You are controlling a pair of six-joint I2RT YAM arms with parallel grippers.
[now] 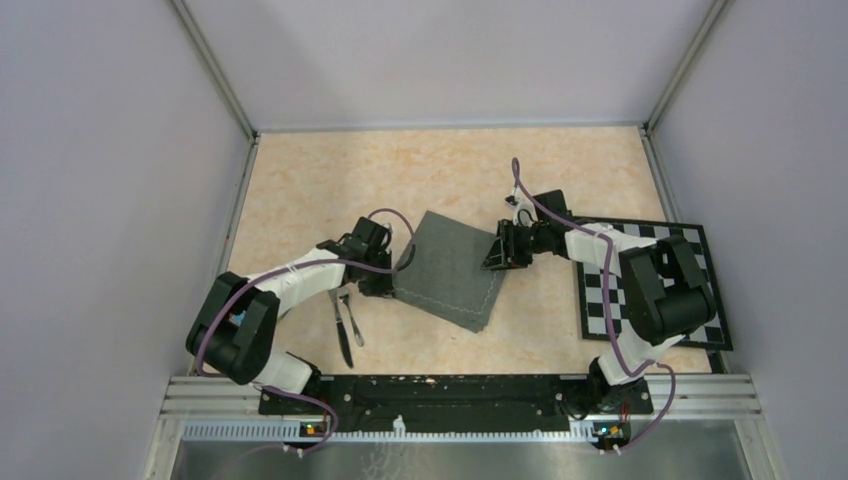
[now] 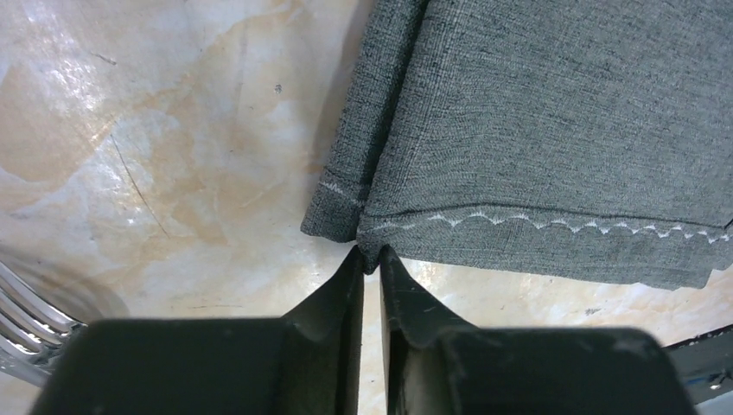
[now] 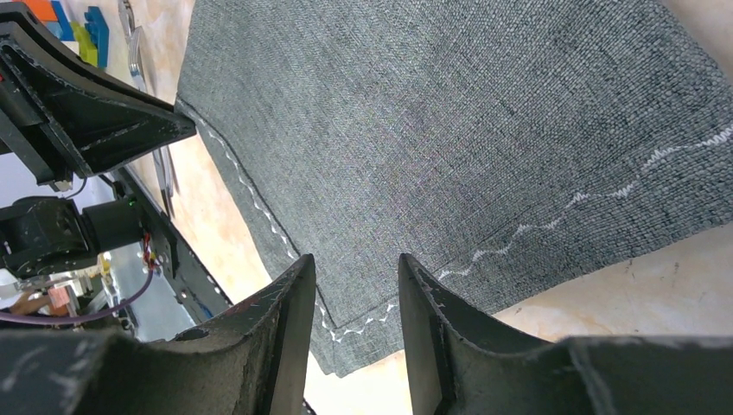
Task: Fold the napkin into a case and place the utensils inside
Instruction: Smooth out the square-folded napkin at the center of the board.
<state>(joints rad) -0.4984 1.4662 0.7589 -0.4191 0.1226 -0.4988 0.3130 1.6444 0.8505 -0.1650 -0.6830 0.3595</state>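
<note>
Fork [image 2: 26, 337] cut off at view edge, my left claw [image 2: 370, 259] nearly pressed together, nipping napkin [image 2: 553, 121] hem, my right claw [image 3: 356, 264] spread over napkin corner, holding nothing

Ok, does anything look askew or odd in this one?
Only the napkin: it lies slanted on the table, and at the corner in the left wrist view its folded layers do not line up, one poking out beside the other. Nothing spilled or damaged.
</note>
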